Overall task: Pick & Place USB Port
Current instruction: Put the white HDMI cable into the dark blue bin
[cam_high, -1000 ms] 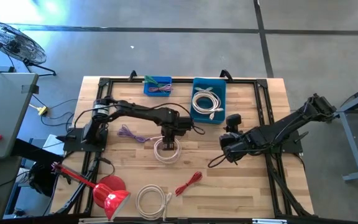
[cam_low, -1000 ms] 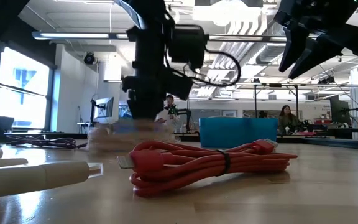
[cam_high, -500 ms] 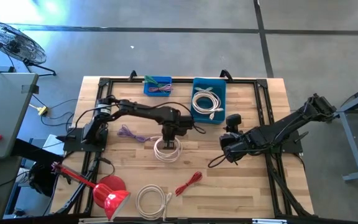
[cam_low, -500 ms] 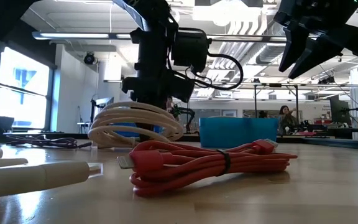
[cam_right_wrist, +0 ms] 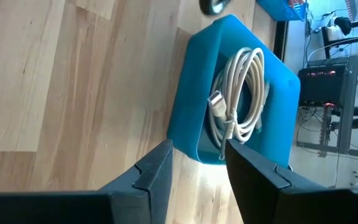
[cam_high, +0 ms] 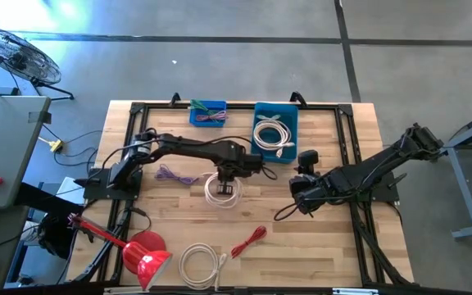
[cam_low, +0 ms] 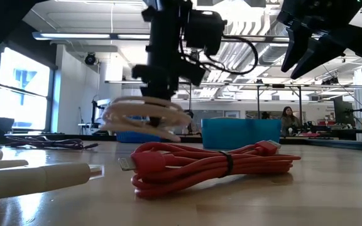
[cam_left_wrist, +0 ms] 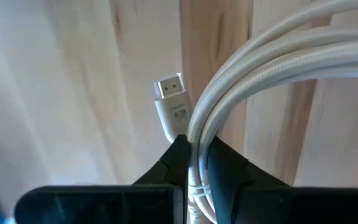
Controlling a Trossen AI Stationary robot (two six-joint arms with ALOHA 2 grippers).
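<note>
My left gripper (cam_high: 227, 173) is shut on a white coiled cable (cam_high: 222, 188) over the middle of the table. The low view shows the coil (cam_low: 146, 116) in the air, clear of the wood. Its white plug (cam_left_wrist: 170, 99) shows beside the fingers in the left wrist view. My right gripper (cam_high: 300, 193) hovers open over the table's right half, high up in the low view (cam_low: 322, 44). It looks toward the large blue bin (cam_right_wrist: 241, 99), which holds another white cable (cam_right_wrist: 238, 93). My left gripper pinches the coil's bundled strands (cam_left_wrist: 199, 163) between its two fingers, several strands together, beside the plug. The fingers (cam_low: 159, 88) come from above, pointing down, and lie across the strands. The coil hangs below them, lifted clear and slightly tilted.
A red cable (cam_high: 249, 239) and a white coil (cam_high: 198, 264) lie near the front edge, a purple cable (cam_high: 174, 175) to the left. A small blue bin (cam_high: 208, 113) and the large bin (cam_high: 275, 131) stand at the far edge. A red funnel-like object (cam_high: 146, 254) sits front left.
My left gripper has risen and moved a little toward the table's far right, having closed. The white coil, which lay on the table a second ago, has come up with it and now hangs clear of the wood.
</note>
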